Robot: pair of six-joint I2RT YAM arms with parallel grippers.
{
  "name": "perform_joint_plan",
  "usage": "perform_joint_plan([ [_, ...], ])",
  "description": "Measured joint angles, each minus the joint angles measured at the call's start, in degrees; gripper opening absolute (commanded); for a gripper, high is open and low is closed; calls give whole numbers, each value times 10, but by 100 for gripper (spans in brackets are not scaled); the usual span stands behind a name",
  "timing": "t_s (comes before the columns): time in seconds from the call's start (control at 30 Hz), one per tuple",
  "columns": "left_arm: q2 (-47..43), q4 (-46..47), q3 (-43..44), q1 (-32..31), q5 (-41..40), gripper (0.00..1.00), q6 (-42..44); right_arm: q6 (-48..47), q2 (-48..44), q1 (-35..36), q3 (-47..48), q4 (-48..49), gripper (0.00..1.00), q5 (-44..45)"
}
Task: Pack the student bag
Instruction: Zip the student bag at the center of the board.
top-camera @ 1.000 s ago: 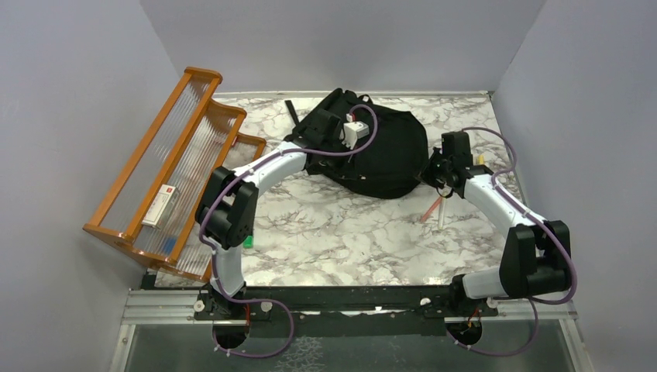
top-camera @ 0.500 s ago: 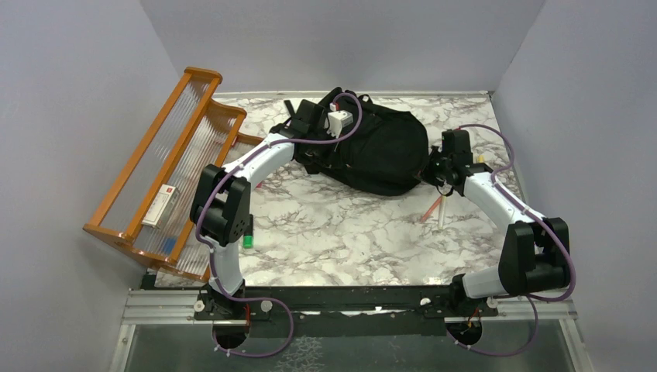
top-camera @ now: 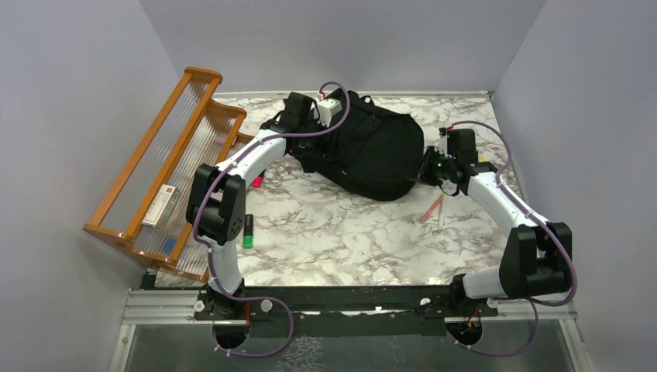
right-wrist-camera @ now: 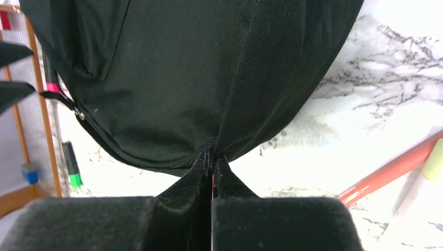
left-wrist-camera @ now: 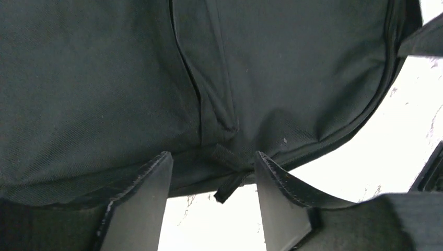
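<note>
Since the earlier frame, the left arm has swung back and to the left, and the left gripper [top-camera: 293, 112] has let go. It now stands at the rear-left end of the large, rounded, black soft-fabric backpack [top-camera: 364, 151]. The backpack lies flat at the middle rear of the white marbled table [top-camera: 333, 232], shifted slightly leftward. The right gripper [top-camera: 428, 167] meets the backpack's right edge. A short pink marker [top-camera: 256, 182] now shows beside the left arm, near the orange wooden rack with clear ribbed panels [top-camera: 155, 155]. In the left wrist view, the two fingers [left-wrist-camera: 138, 204] stand moderately apart and hold nothing. A small black webbing tab [left-wrist-camera: 230, 180] hangs loose between them, below a stitched seam. In the right wrist view, the jaws are pressed together on a thin fold of the backpack's lower edge, and creases run up from the pinch. A long red pencil [right-wrist-camera: 392, 170] lies well apart on the right. Handling judgement: the shell is limp and probably light, so it will sag, fold and drag rather than move as one rigid body. A pinch on plain cloth may slip. Stitched points such as the webbing tab or the seam beside the zip should give the firmer hold. Keep one gripper anchoring while the other works.
</note>
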Motion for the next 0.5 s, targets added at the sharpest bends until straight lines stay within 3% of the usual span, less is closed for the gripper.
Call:
perform_joint_plan([
  [0.17, -12, 52, 0, 10, 0, 64, -45, -8, -29, 0, 2, -49, 6, -5],
  [0.5, -24, 101, -1, 52, -74, 78, -90, -7, -123, 3, 3, -84, 14, 193],
])
